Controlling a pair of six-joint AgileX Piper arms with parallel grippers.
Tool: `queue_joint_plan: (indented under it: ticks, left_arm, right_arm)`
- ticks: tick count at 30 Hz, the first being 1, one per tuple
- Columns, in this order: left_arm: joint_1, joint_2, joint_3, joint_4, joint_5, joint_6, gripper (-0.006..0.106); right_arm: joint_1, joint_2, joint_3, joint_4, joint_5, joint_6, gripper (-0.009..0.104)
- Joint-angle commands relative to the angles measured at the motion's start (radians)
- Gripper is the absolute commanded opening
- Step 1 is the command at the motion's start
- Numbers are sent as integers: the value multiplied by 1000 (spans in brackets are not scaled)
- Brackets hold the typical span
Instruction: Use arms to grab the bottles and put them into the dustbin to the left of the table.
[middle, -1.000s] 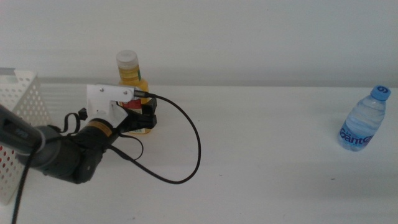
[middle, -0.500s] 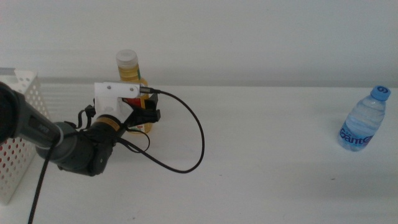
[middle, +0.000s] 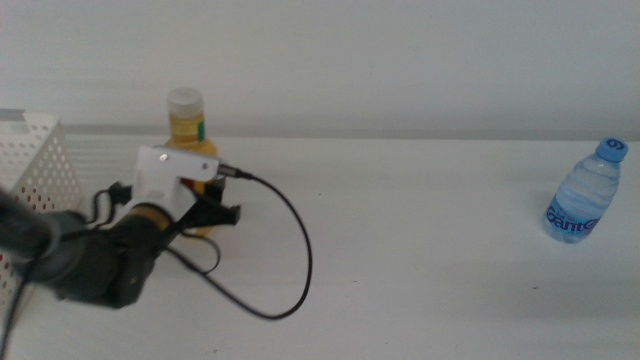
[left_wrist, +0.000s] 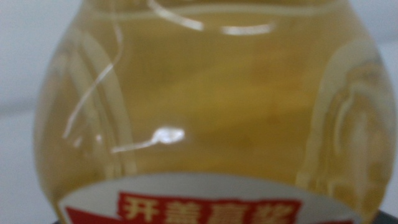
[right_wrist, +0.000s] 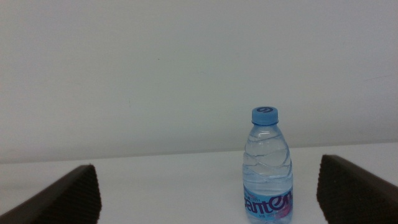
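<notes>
Nearest the camera, along the front of the table (middle: 430, 300), the white top lies bare across a broad stretch, crossed only by a black cable (middle: 290, 260) that loops out from the left arm (middle: 90, 265) and back. That arm comes in low from the left side, its dark body lying just in front of the white perforated dustbin (middle: 35, 160) at the left edge of the table. The left gripper (middle: 205, 212) is clenched on the lower half of the orange juice bottle (middle: 188, 135), which stands upright with its white cap showing above the wrist's white housing. From the left wrist camera the bottle's amber body (left_wrist: 205, 106) fills nearly the whole picture, with a red and white label (left_wrist: 208, 205) at its base; the gripper itself is hidden there. Bottle and dustbin are near each other but apart, with a strip of table between them.

Farther right, open tabletop runs uninterrupted to the small clear water bottle (middle: 585, 192), upright with its blue cap, close to the right edge and well apart from the orange one. From the right wrist camera the right gripper (right_wrist: 211, 186) waits spread wide, its two dark jaws at either side, the water bottle (right_wrist: 267, 165) standing beyond them.

Counted: two bottles, one dustbin. Behind everything, a plain pale wall (middle: 400, 60) closes the far edge.
</notes>
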Motion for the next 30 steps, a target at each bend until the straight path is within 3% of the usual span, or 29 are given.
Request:
queue_joint_plan:
  ticks: [1, 8, 22, 30]
  left_arm:
    - [1, -112, 87, -20, -14, 14, -2]
    - [1, -403, 218, -36, 248, 30, -2]
    - [1, -853, 219, -40, 741, 47, -2]
    - [1, -981, 148, -40, 1012, 46, -2]
  right_arm:
    - [-7, -39, 44, -6, -8, -6, 93]
    - [-7, -39, 44, -6, -8, -6, 93]
    - [-7, -39, 44, -6, -8, -6, 93]
    - [-7, -39, 44, -6, -8, -6, 93]
